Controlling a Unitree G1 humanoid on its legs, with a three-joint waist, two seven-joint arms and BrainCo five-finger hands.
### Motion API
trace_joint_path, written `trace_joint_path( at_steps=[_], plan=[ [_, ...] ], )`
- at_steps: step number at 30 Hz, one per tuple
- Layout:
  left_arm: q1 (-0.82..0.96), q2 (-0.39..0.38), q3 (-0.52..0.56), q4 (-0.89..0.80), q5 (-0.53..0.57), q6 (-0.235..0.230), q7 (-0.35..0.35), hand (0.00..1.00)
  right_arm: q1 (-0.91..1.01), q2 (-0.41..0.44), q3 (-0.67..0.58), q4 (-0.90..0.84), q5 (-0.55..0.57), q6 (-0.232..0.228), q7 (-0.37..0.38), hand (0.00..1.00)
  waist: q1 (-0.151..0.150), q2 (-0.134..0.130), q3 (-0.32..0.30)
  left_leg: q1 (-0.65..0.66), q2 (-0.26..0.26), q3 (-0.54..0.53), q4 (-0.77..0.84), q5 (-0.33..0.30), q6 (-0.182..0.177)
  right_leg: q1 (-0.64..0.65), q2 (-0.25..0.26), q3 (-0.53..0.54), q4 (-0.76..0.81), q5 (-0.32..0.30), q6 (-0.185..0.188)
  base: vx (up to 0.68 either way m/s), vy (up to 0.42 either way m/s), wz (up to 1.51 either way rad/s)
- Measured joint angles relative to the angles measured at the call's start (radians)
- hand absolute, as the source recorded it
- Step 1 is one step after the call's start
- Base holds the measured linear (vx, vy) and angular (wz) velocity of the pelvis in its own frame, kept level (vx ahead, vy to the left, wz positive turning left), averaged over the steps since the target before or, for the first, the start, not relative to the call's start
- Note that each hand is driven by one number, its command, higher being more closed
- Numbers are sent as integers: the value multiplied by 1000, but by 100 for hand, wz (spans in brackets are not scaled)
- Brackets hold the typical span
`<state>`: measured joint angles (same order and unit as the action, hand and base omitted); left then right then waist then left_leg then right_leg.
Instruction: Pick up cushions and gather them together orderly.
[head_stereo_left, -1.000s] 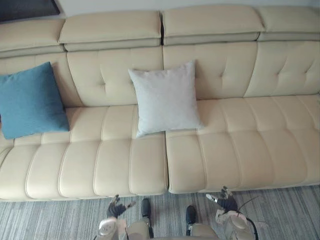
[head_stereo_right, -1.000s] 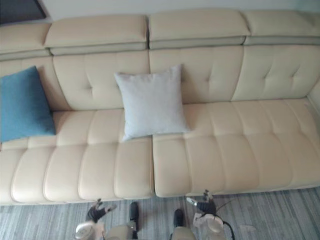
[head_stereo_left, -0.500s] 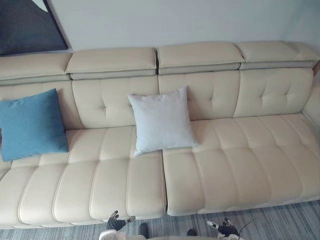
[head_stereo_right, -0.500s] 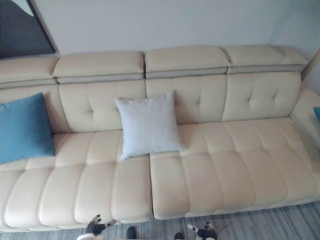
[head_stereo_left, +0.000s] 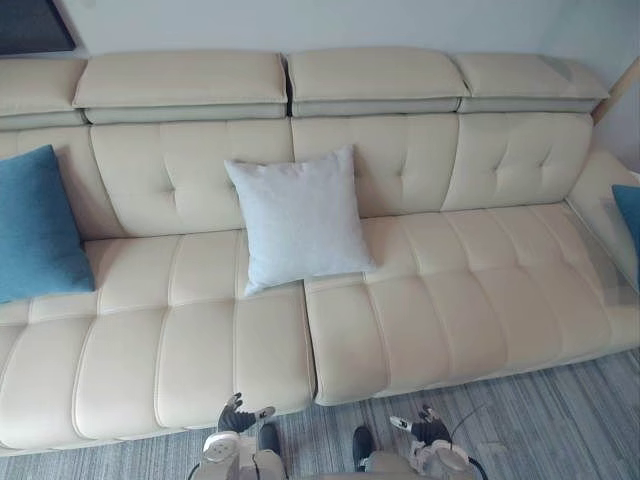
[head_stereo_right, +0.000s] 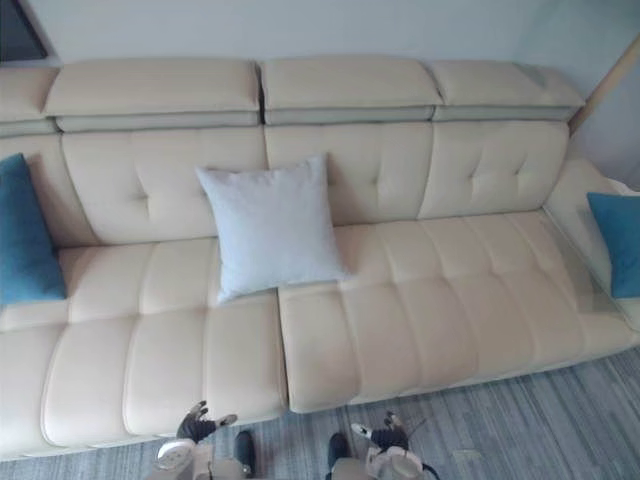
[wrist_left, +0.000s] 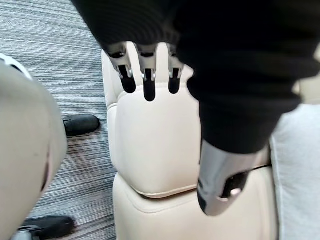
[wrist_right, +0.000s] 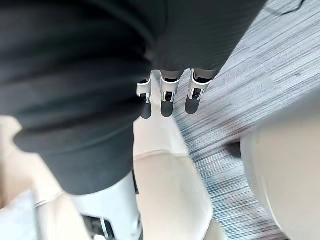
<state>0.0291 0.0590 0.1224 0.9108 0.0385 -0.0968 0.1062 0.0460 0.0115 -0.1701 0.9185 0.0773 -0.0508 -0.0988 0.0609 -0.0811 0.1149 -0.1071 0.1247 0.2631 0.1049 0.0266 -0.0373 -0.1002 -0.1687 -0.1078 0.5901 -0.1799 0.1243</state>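
I see the cream sofa (head_stereo_left: 450, 300) carrying three cushions: a pale grey cushion (head_stereo_left: 297, 220) mid-frame against the backrest, a blue cushion (head_stereo_left: 35, 225) at the left edge, and a second blue cushion (head_stereo_right: 615, 240) far right. My left hand (head_stereo_left: 238, 417) and right hand (head_stereo_left: 425, 428) hang at the bottom edge — fingers loosely straight, holding nothing.

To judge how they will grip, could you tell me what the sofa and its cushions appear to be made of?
The sofa looks like cream leather or leatherette: smooth, slightly shiny, with stitched panels and button tufts. The pale grey cushion seems matte woven fabric with a fine grain. The left blue cushion and right blue cushion look like matte cloth too; weave unclear.
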Motion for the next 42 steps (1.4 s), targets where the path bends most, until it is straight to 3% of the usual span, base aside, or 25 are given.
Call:
trace_joint_path(
  at_steps=[1, 3, 4, 6, 9, 11, 12, 14, 16, 18, 21, 24, 26, 33, 35, 36, 37, 38, 39, 40, 41, 42],
  plan=[
    [-5, 5, 9, -5, 0, 0, 0, 0, -9, 0, 0, 0, 0, -1, 0, 0, 4, -21, -12, -41, -1, 0, 49, 0, 0, 4, -16, 6, -5, -11, 25, -89, -222, 23],
    [-11, -19, 33, -5, 0, 12, 1, 0, -45, -12, -2, 0, -2, -2, -2, 0, 32, 3, -13, -108, 17, 5, 125, -9, -7, -5, 18, -13, -58, -8, 23, -138, -118, -8],
    [1, -51, 21, -6, -1, 17, 2, 0, -42, -41, -4, 1, -3, 0, -9, 0, 47, 30, -20, -92, 43, 28, 95, 2, -3, 40, 42, -11, -110, -47, 17, -144, -81, -4],
    [-16, -48, -14, -8, -3, 16, 8, 0, -60, -41, 1, 2, -12, 0, -20, 0, 59, 20, -6, -128, 38, 31, 132, 6, -11, 53, 39, -29, -167, -124, -43, -209, -159, 5],
    [-18, -55, -73, 7, -3, 16, 9, 0, -97, -64, 16, 14, -13, -3, -29, 0, 49, 100, 36, -134, 93, -6, 120, 58, -49, 116, 119, -56, -279, -95, -95, -256, -138, 2],
    [-12, -53, -91, 14, -4, 16, 8, 0, -89, -68, 15, 46, -17, 1, -35, 0, 40, 117, 33, -101, 87, -37, 11, 164, -73, 109, 125, -98, -280, -83, -114, -318, -107, 42],
    [-17, -51, -92, 13, -4, 14, 8, 0, -78, -69, 8, 63, -18, 4, -37, 0, 38, 101, 34, -100, 78, -64, 5, 156, -76, 98, 115, -118, -279, -82, -127, -288, -58, 36],
    [-17, -50, -87, 13, -4, 15, 8, 0, -74, -72, -23, 79, -19, 10, -39, 0, 34, 95, 35, -102, 39, -98, 74, 77, -60, 61, 95, -123, -278, -70, -146, -245, -9, 16],
    [-16, -49, -75, 18, -4, 16, 6, 0, -65, -78, -30, 79, -19, 12, -37, 0, 27, 92, 35, -89, 6, -142, 153, -39, -44, 25, 73, -101, -280, -41, -135, -176, 82, -10],
    [-16, -45, -64, 34, -4, 17, 4, 0, -54, -68, -36, 80, -19, 13, -34, 0, 25, 88, 39, -64, -15, -161, 156, -89, -49, 13, 60, -80, -280, -22, -120, -145, 178, -23],
    [2, -40, -45, 33, -5, 17, 4, 0, -20, -37, -57, 80, -19, 16, -25, 0, 21, 78, 21, -23, -50, -133, 112, -99, -47, 19, 43, -30, -304, -9, -78, -111, 167, -32],
    [22, -32, -24, 34, -15, 17, 5, 0, -9, -17, -64, 79, -18, 17, -20, 0, 19, 67, -1, 13, -82, -134, 25, -99, -47, 31, 48, 35, -400, -2, -73, -1, 161, -50],
    [25, -29, -21, 38, -19, 17, 5, 0, -6, -11, -87, 78, -17, 16, -20, 0, 18, 65, -7, 23, -92, -100, 13, -102, -41, 35, 48, 75, -451, 40, -70, 8, 160, -55],
    [25, -29, -11, 59, -8, 17, 4, 0, 13, -7, -136, 74, 13, 13, -20, 0, -3, 67, -15, 70, -78, -19, 42, -132, -22, 41, 72, 183, -473, 84, -78, 82, 42, -55],
    [25, -31, 17, 66, -1, 19, 4, 0, 9, -6, -137, 74, 13, 13, -21, 0, -4, 67, -17, 55, -57, 45, 83, -165, -29, 5, 94, 232, -475, 132, -71, 100, 4, -110],
    [27, -33, 20, 69, -1, 22, 4, 0, -7, -8, -137, 78, 12, 13, -21, 0, -3, 74, -22, 44, -29, 100, 95, -178, -29, -24, 109, 198, -498, 167, -101, 107, -19, -159],
    [31, -35, 24, 70, -1, 24, 4, 0, -22, -11, -138, 83, 12, 16, -22, 0, -3, 83, -34, 33, 11, 173, 97, -172, -21, -52, 109, 44, -512, 176, -190, 167, -42, -168],
    [31, -36, 26, 70, 0, 25, 4, 0, -29, -14, -138, 87, 11, 17, -22, 0, -4, 95, -30, 32, 35, 215, 103, -171, -19, -61, 97, -107, -504, 169, -237, 168, -46, -176],
    [27, -31, 26, 70, 0, 26, 4, 0, -52, -16, -138, 100, 10, 17, -23, 0, -4, 95, -30, 35, 53, 257, 112, -171, -19, -72, 67, -332, -485, 172, -239, 226, -133, -170],
    [21, -23, 27, 71, -1, 29, 4, 0, -57, -19, -138, 120, 3, 17, -26, 0, -2, 87, -34, 41, 56, 256, 129, -171, -19, -65, 67, -481, -482, 186, -236, 179, -156, -167],
    [19, -18, 28, 73, -1, 32, 5, 0, -57, -26, -137, 121, 2, 17, -27, 0, 0, 90, -32, 49, 55, 250, 144, -173, -21, -58, 70, -523, -482, 186, -238, 186, -198, -147],
    [12, -21, 23, 73, -1, 35, 4, 0, -56, -46, -128, 125, 1, 17, -30, 0, 2, 106, -31, 65, 58, 245, 159, -177, -19, -50, 77, -492, -481, 181, -238, 144, -108, -129]
  ],
)
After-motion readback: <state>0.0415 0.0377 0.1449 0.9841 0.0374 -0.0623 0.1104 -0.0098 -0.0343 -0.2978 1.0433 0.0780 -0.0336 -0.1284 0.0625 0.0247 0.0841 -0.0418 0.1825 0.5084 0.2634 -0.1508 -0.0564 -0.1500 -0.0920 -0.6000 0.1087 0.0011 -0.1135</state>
